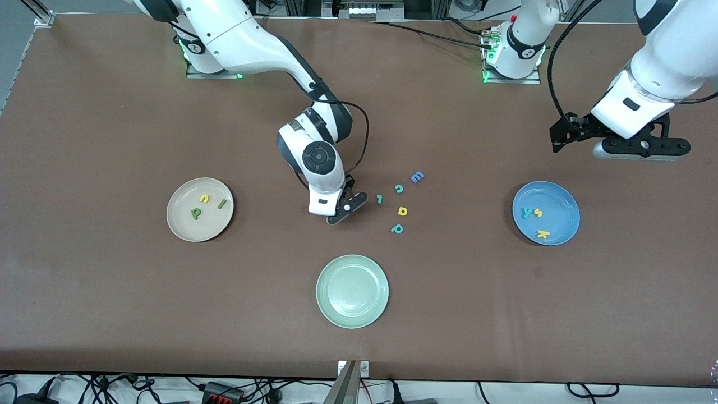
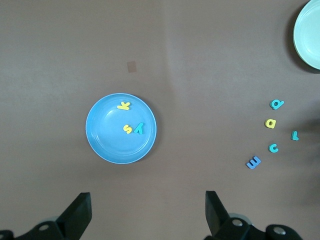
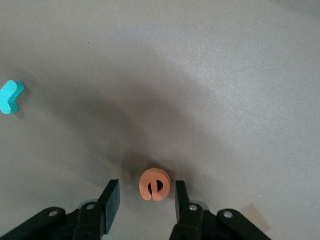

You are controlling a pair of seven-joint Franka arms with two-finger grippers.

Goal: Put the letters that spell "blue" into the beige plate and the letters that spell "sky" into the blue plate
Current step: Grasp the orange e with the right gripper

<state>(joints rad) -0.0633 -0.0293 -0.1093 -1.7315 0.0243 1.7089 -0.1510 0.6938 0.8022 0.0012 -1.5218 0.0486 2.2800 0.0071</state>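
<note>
While the right arm is reaching down from its base to the middle of the table, its wrist is bending so the right gripper (image 1: 349,216) is pointing at the tabletop just beside the loose letters. In the right wrist view the orange e (image 3: 155,184) is sitting between the fingers (image 3: 111,200); neither finger is touching it, so it's not gripped. A small teal piece (image 3: 11,96) is lying well apart from it.

The left arm is waiting, hanging up in the air over its own end of the table, farther from the camera than the blue plate (image 1: 561,196), with the left gripper (image 2: 147,212) spread wide and holding nothing.

No brand or label is readable, only the foam letters themselves.

Counting: three plates. The beige plate (image 1: 182,224) is holding three letters: a dark green b (image 1: 196,213), a yellow u (image 1: 205,198) and a green l (image 1: 222,204). The blue plate is holding three too: a teal y (image 1: 527,212), a yellow s (image 1: 538,212) and a yellow k (image 1: 542,234). The pale green plate (image 1: 352,291) is sitting nearest the camera. Five loose letters are lying beside the right gripper: a blue E (image 1: 417,177), a teal c (image 1: 399,188), a teal hook-shaped one (image 1: 380,198), a yellow d-shaped one (image 1: 402,211) and a teal p-shaped one (image 1: 397,228).
</note>
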